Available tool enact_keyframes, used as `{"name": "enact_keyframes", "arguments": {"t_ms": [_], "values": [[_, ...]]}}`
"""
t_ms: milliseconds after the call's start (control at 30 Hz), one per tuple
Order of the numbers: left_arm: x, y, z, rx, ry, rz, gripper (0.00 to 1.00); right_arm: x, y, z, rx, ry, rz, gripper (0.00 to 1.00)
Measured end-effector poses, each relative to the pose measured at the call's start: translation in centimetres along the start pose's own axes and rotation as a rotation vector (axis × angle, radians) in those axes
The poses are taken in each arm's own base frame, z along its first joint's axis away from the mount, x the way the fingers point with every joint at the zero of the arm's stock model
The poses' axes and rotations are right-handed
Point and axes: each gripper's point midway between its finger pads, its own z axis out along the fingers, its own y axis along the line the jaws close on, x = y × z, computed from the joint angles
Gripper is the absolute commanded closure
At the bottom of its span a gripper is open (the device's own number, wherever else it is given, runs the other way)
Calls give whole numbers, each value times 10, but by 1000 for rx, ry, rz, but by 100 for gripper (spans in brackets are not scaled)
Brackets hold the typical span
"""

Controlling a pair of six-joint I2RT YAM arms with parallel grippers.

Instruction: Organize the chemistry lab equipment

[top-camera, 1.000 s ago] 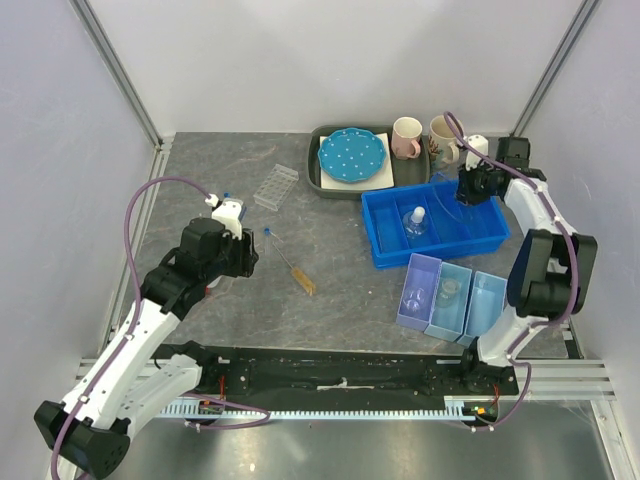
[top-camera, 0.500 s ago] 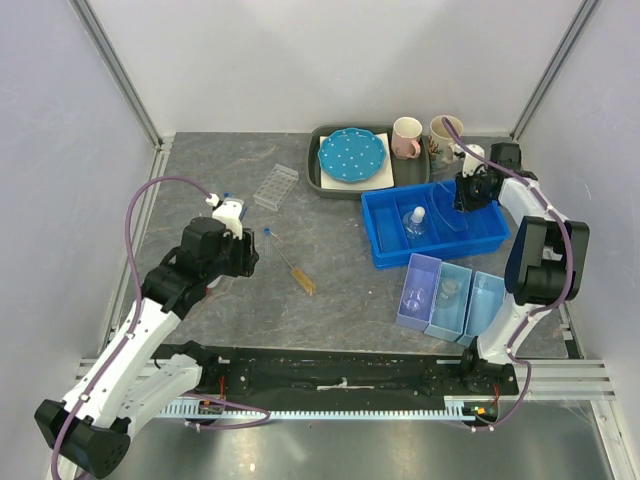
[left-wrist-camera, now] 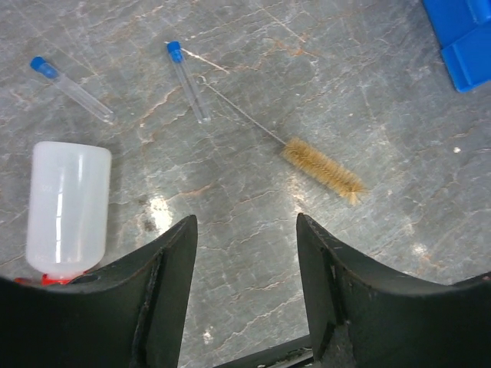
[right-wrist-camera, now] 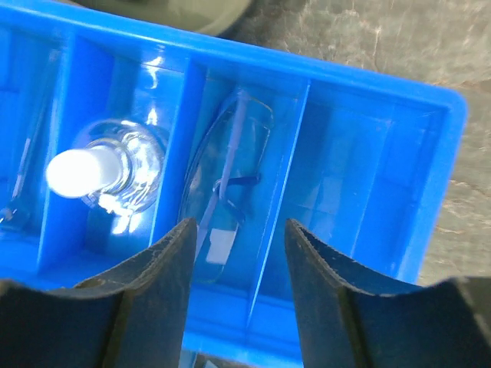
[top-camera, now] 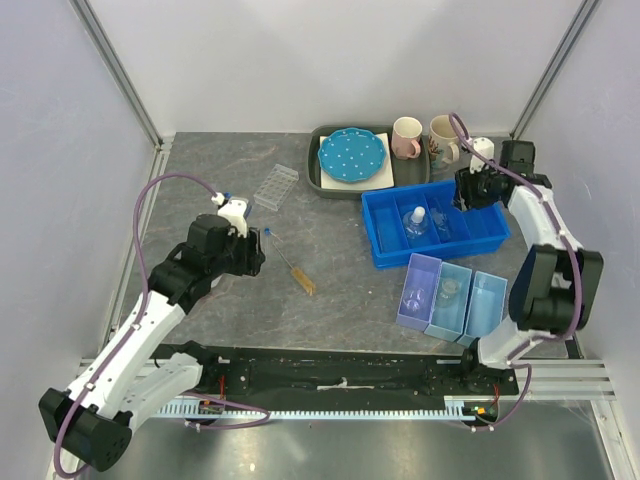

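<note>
nearest the arm bases, three small open bins (top-camera: 486,300) are seen just in front of the blue divided tray (top-camera: 440,250), a small clear flask (top-camera: 415,296) standing in the lavender one at the left. well left of the tray, the left gripper (left-wrist-camera: 245,230) is shown spread wide with nothing between its fingers, above the grey tabletop (left-wrist-camera: 253,46). the red-capped bottle (left-wrist-camera: 67,201) is laid on its side just beside one finger of that gripper, its cap partly hidden by it. beyond the fingertips the tube brush (left-wrist-camera: 322,165) is stretched out, bristles on the tray side, its thin wire reaching a blue-capped tube (left-wrist-camera: 189,83); whether the two touch cannot be told. a second blue-capped tube (left-wrist-camera: 73,89) is laid apart, farther from the tray. over the tray itself, the right gripper (right-wrist-camera: 236,234) is held with jaws parted and empty, above the compartment where clear safety glasses (right-wrist-camera: 226,176) are laid; a stoppered flask (right-wrist-camera: 100,172) stands in the next compartment to the left. the clear test-tube rack (top-camera: 276,186) is set behind and left of the tray. behind the tray, a blue dotted plate (top-camera: 351,154) and two mugs (top-camera: 407,137) are gathered.
</note>
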Motion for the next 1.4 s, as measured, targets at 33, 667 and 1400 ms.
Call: {"name": "enact_keyframes", "arguments": {"t_ms": [33, 667, 1400], "values": [[0, -3, 1, 11, -2, -13, 34, -6, 4, -10, 1, -27, -17, 34], [34, -48, 77, 156, 263, -309, 32, 18, 35, -41, -167, -149, -22, 7], [57, -12, 142, -248, 538, -451, 42, 21, 31, -45, -120, -146, -40, 6]]}}
